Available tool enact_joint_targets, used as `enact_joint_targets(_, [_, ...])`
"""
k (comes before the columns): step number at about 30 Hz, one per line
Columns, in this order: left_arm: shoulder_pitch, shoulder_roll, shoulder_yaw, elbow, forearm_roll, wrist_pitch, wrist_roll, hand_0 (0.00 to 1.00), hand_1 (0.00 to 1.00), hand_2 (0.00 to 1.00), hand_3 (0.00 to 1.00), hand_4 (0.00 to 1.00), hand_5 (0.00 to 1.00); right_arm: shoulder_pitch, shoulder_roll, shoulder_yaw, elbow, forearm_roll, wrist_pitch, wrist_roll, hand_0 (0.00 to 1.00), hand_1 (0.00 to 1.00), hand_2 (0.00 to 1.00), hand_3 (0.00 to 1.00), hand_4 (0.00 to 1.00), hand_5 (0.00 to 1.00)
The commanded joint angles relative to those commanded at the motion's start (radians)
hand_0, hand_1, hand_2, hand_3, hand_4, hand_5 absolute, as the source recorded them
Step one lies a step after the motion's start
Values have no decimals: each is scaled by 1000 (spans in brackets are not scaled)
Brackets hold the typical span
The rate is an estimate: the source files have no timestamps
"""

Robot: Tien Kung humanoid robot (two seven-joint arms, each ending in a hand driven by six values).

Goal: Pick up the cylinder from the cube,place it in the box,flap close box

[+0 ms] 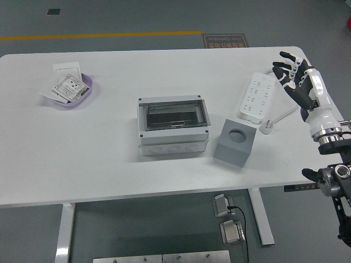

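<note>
A grey cube [235,142] with a round hole in its top stands on the white table [109,159], right of centre. No cylinder shows in the hole or anywhere else. Left of the cube sits a grey box [173,126] whose clear flap lies flat over it. My right hand [290,70] hovers over the table's far right edge, beyond the power strip, fingers spread and holding nothing. It is well to the right of the cube. My left arm is out of sight.
A white power strip [256,97] with its cord and plug [267,126] lies right of the cube. At the far left a lilac bowl [69,91] holds white cards. Grey floor with a yellow line lies beyond the table.
</note>
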Motion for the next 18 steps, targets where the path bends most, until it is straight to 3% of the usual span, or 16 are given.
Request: enact_joint_targets(18, [5,5,9,0,-10,1,1,593,660,607,601,666,294,-10,2,30,-6,-11,-8,5,807,683,678,762,912,581])
